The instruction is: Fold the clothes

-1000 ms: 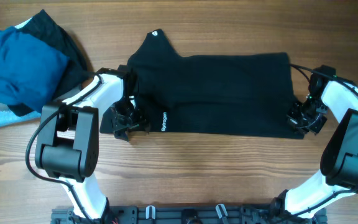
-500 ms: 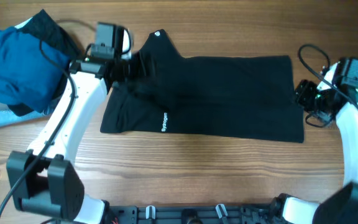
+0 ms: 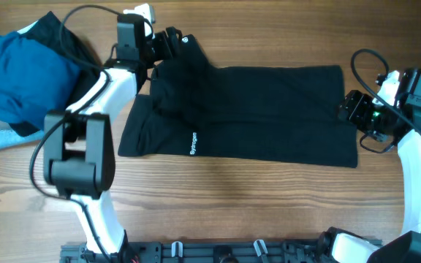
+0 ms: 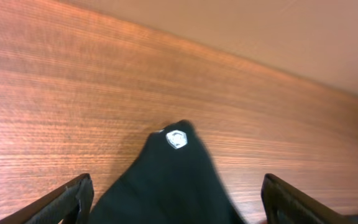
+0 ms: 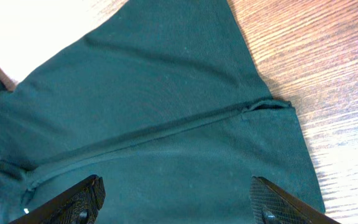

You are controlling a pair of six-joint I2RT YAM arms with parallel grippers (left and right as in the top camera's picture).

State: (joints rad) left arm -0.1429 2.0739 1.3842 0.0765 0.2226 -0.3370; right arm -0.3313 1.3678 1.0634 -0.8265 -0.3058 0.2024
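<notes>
With black garment [image 3: 254, 109] spread flat on the worktop [image 3: 232, 212] and both jaws wide open, empty, lower left jaws onto white logo [image 4: 176, 139] corner at 11 o'clock, right jaws onto 3 o'clock hem [image 5: 250, 74], then pinch evenly

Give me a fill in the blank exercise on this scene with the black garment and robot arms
The black garment lies spread on a ____ table.
The left end effector is near the garment's round ____ logo.
The right end effector, like the left, has its jaws ____.
The crumpled garment at the overhead view's left edge is bright ____.
Missing words: wooden; white; open; blue.
</notes>
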